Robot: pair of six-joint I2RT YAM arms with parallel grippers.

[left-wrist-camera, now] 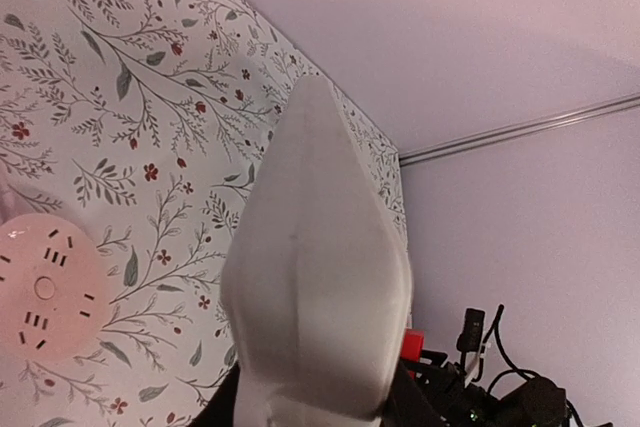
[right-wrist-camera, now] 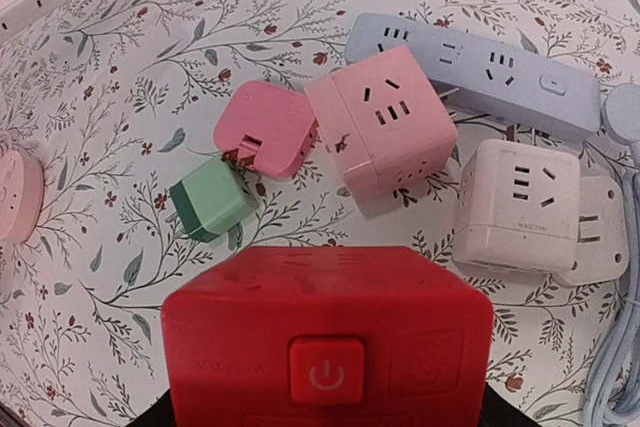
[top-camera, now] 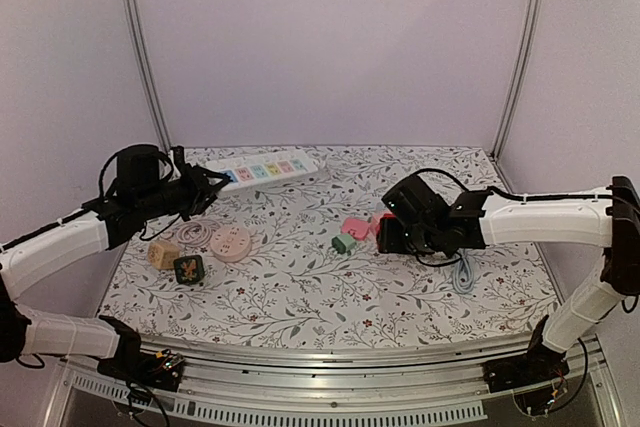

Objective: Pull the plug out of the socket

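A red plug cube [right-wrist-camera: 325, 347] is gripped by the right hand [top-camera: 395, 230], well apart from the white power strip [top-camera: 272, 168] clamped by the left hand [top-camera: 210, 186]; separation looks done, and release is called for next.

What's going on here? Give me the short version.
Two robot arms are working over a floral table scattered with sockets and adapters. The left gripper is shut on the end of the white power strip at the back left. The right gripper appears to hold a red cube socket to the right of the pink adapter and green adapter. No plug is visibly being pulled out.
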